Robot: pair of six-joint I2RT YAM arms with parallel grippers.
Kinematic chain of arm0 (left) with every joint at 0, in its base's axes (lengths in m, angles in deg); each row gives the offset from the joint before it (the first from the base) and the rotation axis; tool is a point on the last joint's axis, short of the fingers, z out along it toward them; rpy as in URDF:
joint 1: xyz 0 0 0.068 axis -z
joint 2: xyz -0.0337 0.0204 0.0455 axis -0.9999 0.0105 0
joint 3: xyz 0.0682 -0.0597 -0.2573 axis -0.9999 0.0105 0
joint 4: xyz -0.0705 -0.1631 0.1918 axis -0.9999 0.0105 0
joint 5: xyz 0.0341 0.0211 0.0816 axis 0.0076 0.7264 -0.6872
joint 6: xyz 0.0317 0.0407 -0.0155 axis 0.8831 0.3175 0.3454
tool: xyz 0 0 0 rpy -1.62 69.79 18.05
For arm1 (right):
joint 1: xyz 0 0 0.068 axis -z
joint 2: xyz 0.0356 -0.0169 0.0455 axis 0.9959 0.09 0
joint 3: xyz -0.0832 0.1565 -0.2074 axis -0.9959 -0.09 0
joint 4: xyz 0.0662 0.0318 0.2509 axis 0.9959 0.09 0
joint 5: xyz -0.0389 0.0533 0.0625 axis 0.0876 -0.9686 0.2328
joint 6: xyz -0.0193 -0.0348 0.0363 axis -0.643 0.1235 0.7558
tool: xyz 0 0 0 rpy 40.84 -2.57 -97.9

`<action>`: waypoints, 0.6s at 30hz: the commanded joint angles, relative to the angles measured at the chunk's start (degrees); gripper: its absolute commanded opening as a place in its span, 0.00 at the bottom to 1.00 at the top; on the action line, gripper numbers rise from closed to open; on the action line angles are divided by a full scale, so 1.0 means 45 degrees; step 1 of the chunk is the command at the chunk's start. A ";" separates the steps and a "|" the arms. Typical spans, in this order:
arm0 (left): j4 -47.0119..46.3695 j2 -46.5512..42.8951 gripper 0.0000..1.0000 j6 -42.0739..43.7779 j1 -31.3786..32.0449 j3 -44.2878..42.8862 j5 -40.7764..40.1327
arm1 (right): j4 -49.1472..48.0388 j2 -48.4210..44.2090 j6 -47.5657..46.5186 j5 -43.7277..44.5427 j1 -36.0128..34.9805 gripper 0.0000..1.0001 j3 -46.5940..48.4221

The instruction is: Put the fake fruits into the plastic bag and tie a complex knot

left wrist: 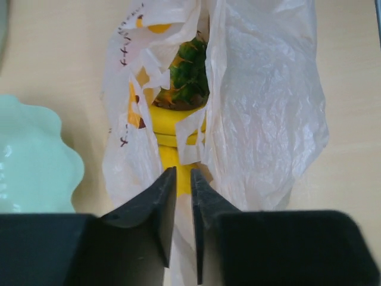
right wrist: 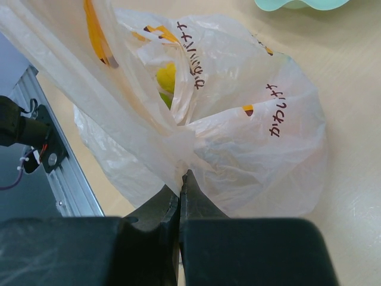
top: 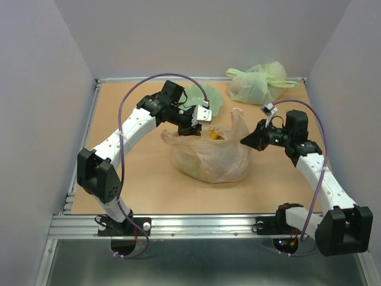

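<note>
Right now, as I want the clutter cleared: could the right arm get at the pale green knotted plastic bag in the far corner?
Probably not yet: the right gripper is shut on the translucent whitish printed bag. Once released, bare table lies between it and the pale green knotted bag.

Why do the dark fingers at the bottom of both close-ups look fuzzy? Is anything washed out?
Left wrist view: the left gripper sits very near the lens and blurs; the plastic bag glares white. Right wrist view: the right gripper is soft too, the bag's print sharp. Top view: even light, faint shadows.
</note>
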 commanded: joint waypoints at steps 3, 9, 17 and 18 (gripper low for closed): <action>-0.2011 -0.1000 0.42 -0.1111 0.0309 -0.0413 0.0501 | -0.0463 -0.0413 -0.0240 -0.0747 0.0105 0.00 -0.0217; -0.1821 0.0385 0.53 -0.0703 0.0388 -0.1272 -0.0262 | -0.0464 -0.0393 -0.0240 -0.0766 0.0086 0.00 -0.0120; 0.0053 0.1618 0.34 0.1015 0.0349 -0.1977 -0.0380 | -0.0463 -0.0472 -0.0220 -0.0552 0.0105 0.01 -0.0061; 0.0907 0.1696 0.26 0.1288 0.0310 -0.2133 -0.0321 | -0.0463 -0.0472 -0.0162 -0.0435 0.0086 0.00 -0.0041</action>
